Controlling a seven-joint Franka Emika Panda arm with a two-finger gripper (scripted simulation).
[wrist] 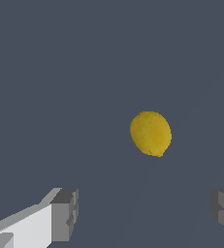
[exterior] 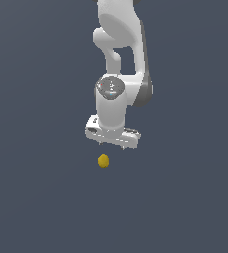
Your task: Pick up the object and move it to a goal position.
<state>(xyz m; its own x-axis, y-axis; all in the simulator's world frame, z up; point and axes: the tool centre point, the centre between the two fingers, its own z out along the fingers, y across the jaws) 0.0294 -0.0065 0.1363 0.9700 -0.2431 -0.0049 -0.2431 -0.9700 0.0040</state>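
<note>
Plain dark blue-grey ground [exterior: 36, 197] throughout.

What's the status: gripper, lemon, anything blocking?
Gripper open, empty. Lemon on the floor, untouched, not yet between the fingers. Nothing blocking seen in either view.

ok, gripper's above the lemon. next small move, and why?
Probably a short shift to center over the lemon, then descend. The gripper is open with nothing between its fingers, and in the wrist view the lemon lies outside the finger gap, apart from both.
</note>
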